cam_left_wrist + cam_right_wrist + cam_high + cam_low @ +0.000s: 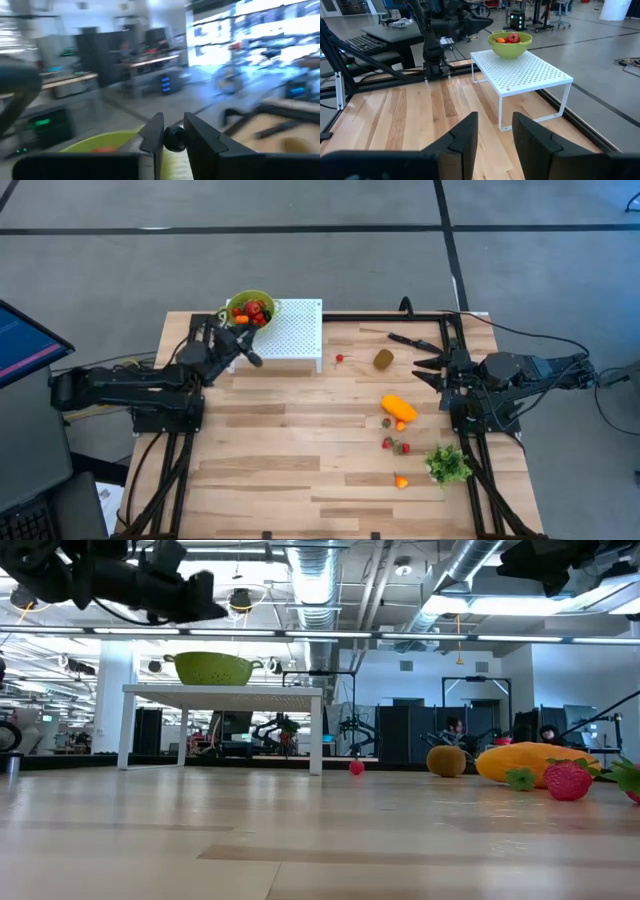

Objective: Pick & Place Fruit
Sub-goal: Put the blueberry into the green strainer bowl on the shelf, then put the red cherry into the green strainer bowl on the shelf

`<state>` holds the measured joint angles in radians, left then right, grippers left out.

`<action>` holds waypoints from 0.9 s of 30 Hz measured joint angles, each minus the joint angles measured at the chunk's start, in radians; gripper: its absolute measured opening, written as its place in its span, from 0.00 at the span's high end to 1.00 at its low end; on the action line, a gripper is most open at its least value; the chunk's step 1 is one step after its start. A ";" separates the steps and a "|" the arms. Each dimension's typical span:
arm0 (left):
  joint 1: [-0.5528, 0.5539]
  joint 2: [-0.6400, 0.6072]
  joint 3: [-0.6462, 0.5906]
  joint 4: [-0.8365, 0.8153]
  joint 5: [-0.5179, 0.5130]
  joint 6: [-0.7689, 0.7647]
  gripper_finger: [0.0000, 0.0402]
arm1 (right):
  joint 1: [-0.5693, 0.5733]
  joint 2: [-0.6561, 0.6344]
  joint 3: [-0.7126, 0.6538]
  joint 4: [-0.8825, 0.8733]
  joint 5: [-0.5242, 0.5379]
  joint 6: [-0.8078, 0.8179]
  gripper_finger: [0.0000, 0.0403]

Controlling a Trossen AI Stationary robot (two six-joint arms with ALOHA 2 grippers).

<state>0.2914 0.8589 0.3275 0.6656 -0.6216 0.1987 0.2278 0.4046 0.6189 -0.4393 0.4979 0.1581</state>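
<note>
A: Item one, left gripper (250, 358)?
B: Raised, just beside the green bowl (250, 307), which sits on the white perforated shelf (300, 332). In its wrist view the fingers (152, 137) pinch a small dark round piece (174, 138); the bowl rim lies just below and ahead of them.

A: Bowl contents?
B: Red and orange small fruit, plain in the high and right wrist views. The low view shows only the bowl's outside.

A: Fruit left on the table?
B: All well away from the left gripper, nearer the right one: a tiny red berry (339, 358) by the shelf leg, a brown kiwi-like oval (383, 359), a long orange fruit (399, 407), strawberries (400, 447), a small orange piece (400, 480).

A: Right gripper (422, 372)?
B: Waiting at the table's right edge, jaws slightly apart, nothing between them. A black knife (412, 340) and a green leafy bunch (448, 464) lie near it.

A: Risks?
B: The dark piece is round and held only at the fingertips; it could squirt out, or fall short of the rim and roll off the shelf if released too soon.

A: View differences?
B: Only the left wrist view shows the held piece; only the high view shows the whole spread.
</note>
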 joint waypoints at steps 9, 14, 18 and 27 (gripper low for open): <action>0.107 0.031 -0.011 0.000 -0.046 0.004 0.85 | 0.000 0.000 0.000 -0.001 0.000 0.000 0.71; 0.108 0.039 -0.011 -0.001 -0.049 -0.021 0.80 | 0.000 0.000 0.000 -0.001 0.000 0.000 0.71; 0.096 0.039 -0.011 -0.001 -0.042 -0.021 0.71 | 0.000 0.000 0.000 -0.001 0.000 0.000 0.71; 0.005 0.038 -0.011 0.001 -0.035 -0.040 0.53 | 0.000 0.000 0.000 -0.001 0.000 0.000 0.71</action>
<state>0.2965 0.8970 0.3161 0.6664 -0.6569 0.1585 0.2278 0.4046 0.6189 -0.4400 0.4978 0.1581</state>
